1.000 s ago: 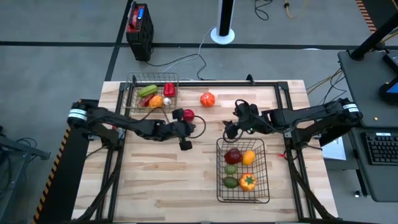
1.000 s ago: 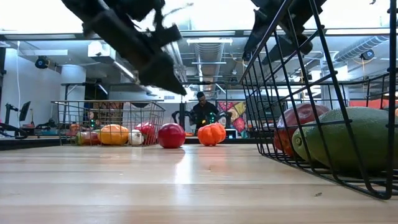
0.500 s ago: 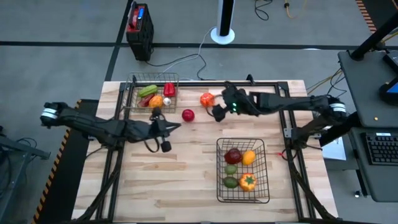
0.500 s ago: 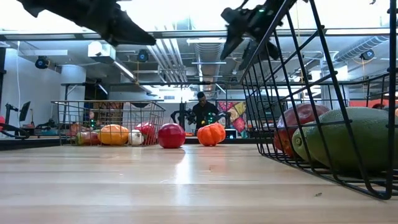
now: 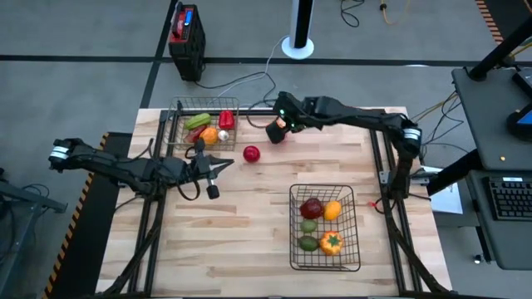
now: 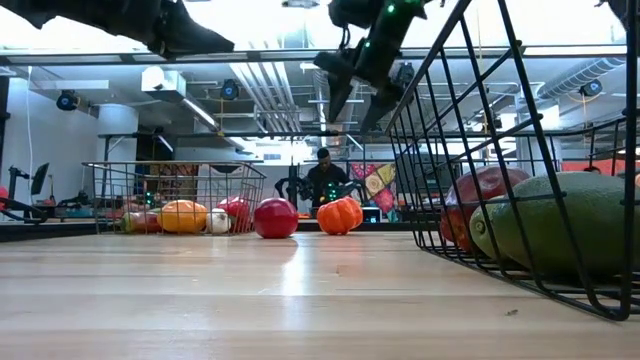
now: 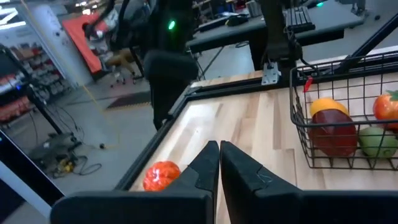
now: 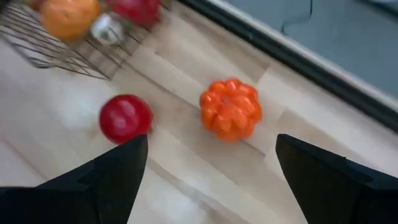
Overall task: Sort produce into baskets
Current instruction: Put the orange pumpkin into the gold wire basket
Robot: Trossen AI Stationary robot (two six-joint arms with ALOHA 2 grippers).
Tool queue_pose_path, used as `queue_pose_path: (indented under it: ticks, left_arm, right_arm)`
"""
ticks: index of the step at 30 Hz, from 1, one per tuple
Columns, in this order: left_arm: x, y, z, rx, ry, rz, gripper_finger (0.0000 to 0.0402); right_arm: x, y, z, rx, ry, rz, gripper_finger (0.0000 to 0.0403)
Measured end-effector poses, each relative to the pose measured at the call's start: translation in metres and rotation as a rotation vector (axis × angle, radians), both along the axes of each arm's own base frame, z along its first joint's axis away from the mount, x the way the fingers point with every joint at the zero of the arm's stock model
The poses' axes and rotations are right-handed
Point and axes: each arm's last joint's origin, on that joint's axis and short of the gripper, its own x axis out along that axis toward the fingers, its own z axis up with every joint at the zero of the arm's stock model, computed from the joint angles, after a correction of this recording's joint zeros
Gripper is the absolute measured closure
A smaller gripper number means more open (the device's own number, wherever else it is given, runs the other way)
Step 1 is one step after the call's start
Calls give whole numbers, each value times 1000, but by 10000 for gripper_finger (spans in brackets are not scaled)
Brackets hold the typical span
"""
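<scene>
An orange, ribbed, pumpkin-like piece (image 8: 230, 109) lies on the table near its far edge. A red round piece (image 5: 251, 154) lies to its left. My right gripper (image 8: 211, 142) hangs open above the orange piece, one finger on either side, touching nothing; the low view shows it (image 6: 355, 85) well above the piece (image 6: 340, 215). The small basket (image 5: 179, 112) at the far left holds green, red and orange pieces and a white garlic. The larger basket (image 5: 293, 241) at the near right holds several pieces. My left gripper (image 5: 224, 164) is shut and empty, left of the red piece.
A dark rail (image 5: 349, 112) runs along the table's far edge just behind the orange piece. Bare wood lies between the two baskets and along the near left. A person (image 6: 322, 180) stands in the room beyond the table.
My right gripper has swung from just above the larger basket toward the table's far edge and left, and now hangs over the orange piece. My left gripper has drawn back toward the table's left edge, away from the red piece, which has stayed where it lay.
</scene>
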Motion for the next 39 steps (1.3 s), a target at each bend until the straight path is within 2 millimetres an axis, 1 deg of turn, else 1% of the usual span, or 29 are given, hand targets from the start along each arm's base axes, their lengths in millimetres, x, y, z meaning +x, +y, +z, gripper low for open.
queue_pose_path:
  ticks: [4,8,11,14,19,22,26,34,39]
  left_arm:
    - [0,0,5,28,-3,-4,402]
    - [1,0,4,41,2,-6,402]
    - [1,0,4,45,6,-6,402]
    - [2,0,4,50,10,-6,402]
    - [2,0,3,51,14,-6,402]
    - [2,0,1,46,17,-5,402]
    - [2,0,-2,37,24,-4,402]
    - [2,0,-6,23,29,-1,402]
    - [2,0,-6,23,30,-1,402]
  right_arm:
    - [4,-27,-7,96,-13,-26,47]
    - [5,-53,-13,149,-35,-74,44]
    - [7,-68,-19,189,-44,-98,44]
    - [11,-77,-27,206,-33,-123,44]
    - [18,-84,-48,239,21,-140,44]
    - [20,-85,-55,255,35,-156,44]
    - [18,-84,-61,268,57,-173,44]
    - [20,-82,-65,242,75,-210,44]
    - [20,-79,-74,242,81,-232,44]
